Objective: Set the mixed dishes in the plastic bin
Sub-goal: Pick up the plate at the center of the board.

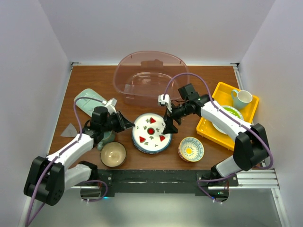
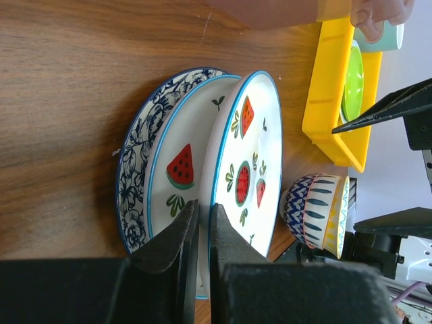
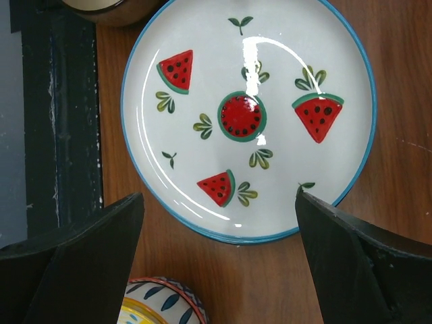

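Observation:
A white plate with watermelon marks (image 1: 151,132) lies on a stack at the table's middle. In the left wrist view the top watermelon plate (image 2: 251,155) is tilted up off a second watermelon plate (image 2: 174,169) and a blue-patterned plate (image 2: 135,172). My left gripper (image 2: 204,206) (image 1: 128,125) is shut on the top plate's rim. The right gripper (image 3: 219,201) (image 1: 168,121) hangs wide open over the plate's right edge, holding nothing. The plastic bin (image 1: 150,74) stands behind the stack. A patterned bowl (image 1: 191,149), a tan bowl (image 1: 113,154) and a mint square dish (image 1: 90,100) sit around it.
A yellow tray (image 1: 207,126) at the right holds a lime-green plate (image 1: 230,114) and a teal mug (image 1: 242,98). A small grey triangular piece (image 1: 70,129) lies at the left. White walls close in the table on three sides.

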Controlling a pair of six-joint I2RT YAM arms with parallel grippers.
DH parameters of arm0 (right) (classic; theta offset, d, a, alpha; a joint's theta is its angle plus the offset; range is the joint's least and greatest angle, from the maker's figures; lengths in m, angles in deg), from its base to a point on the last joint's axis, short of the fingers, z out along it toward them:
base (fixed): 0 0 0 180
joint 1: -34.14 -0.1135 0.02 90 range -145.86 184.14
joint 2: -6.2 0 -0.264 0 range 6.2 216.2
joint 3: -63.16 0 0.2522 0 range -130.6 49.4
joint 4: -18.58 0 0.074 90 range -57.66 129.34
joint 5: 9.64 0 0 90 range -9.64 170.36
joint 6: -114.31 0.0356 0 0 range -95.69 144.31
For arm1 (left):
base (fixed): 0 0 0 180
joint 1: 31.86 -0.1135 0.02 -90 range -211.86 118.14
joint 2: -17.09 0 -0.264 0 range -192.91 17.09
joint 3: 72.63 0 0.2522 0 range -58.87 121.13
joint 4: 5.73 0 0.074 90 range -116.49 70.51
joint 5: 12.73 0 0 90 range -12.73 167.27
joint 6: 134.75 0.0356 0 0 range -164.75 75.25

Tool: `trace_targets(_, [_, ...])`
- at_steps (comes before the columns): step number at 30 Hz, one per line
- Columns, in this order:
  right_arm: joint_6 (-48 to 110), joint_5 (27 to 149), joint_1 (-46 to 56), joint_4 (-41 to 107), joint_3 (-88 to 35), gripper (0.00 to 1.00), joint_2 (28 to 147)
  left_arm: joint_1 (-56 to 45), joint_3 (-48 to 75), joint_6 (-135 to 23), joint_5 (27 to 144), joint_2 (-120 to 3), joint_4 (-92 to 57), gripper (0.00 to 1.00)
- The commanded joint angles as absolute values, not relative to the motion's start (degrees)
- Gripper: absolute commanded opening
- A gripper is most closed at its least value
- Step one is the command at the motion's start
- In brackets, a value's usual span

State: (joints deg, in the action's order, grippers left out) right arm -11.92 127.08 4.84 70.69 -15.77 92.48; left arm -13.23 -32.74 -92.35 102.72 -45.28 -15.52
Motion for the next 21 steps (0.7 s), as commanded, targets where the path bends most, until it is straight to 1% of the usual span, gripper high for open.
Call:
trace_targets(1, [-8.0, 129.1, 6.3, 68.7, -16.1, 0.97, 92.5, -13.7, -32.9, -95.9, 107.5, -42.8, -6.6, 0.0])
trace_targets(8, [-1.4, 127.8, 9.6, 65.4, -14.2, 0.95, 92.0, -13.8, -33.5, -96.6, 107.9, -42.1, -4.9, 0.0])
trace_targets(15, [7.1, 124.7, 10.1, 59.9, -11.1, 0.94, 93.0, -13.8, -34.6, -99.1, 108.8, -41.5, -1.7, 0.0])
trace_targets(21, [9.4, 122.0, 10.1, 57.7, -10.7, 0.94, 93.9, -13.8, -35.4, -99.8, 108.8, -41.1, -0.4, 0.0])
